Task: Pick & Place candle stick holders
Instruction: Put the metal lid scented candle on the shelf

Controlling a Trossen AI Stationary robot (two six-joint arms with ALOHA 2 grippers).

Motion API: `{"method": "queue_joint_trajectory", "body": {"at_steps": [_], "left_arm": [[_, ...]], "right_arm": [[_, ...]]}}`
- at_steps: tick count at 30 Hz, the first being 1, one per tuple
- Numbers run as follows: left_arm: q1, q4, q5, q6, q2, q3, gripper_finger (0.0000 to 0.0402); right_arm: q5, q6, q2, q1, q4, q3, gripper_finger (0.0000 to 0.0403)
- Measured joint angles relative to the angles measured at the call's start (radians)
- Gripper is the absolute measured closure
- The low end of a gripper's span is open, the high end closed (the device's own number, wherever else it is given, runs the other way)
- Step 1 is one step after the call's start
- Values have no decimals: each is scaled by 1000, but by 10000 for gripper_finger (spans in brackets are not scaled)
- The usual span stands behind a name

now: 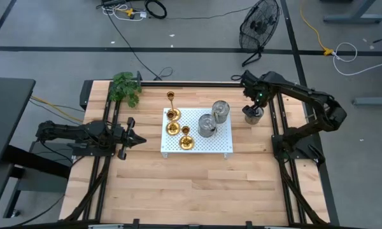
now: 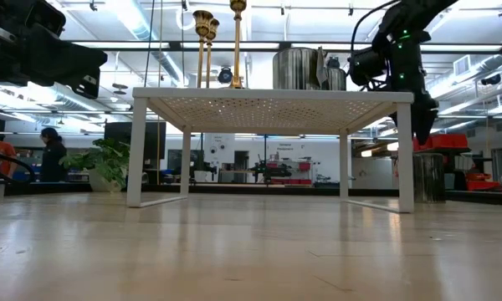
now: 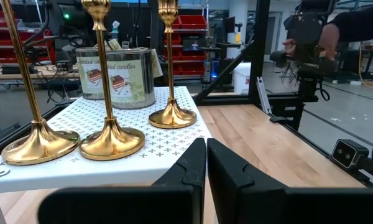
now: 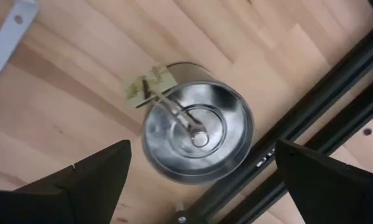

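Just ahead of left gripper [image 3: 206, 163] — candle stick holders [image 3: 112, 140]

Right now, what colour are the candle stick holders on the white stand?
Shiny gold-brass candle stick holders, clearest in the left wrist view.

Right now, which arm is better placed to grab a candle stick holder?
Probably left: the left gripper, shut, faces the candle stick holders on the white rack; the right gripper hangs open over a tin.

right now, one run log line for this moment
left gripper: shut, empty, beside white rack | right gripper: open above tin on table | candle stick holders: three on rack
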Motion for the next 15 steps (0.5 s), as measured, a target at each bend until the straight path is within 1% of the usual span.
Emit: {"method": "queue_joint_trajectory", "body": {"at_steps": [13,15], "left_arm": [[0,0,0,0,0,0,383],[0,0,0,0,0,0,383]], "right_arm": [[-21,0,0,-32,99,-97,3],[-37,-1,0,-34,112,-112,3]]}}
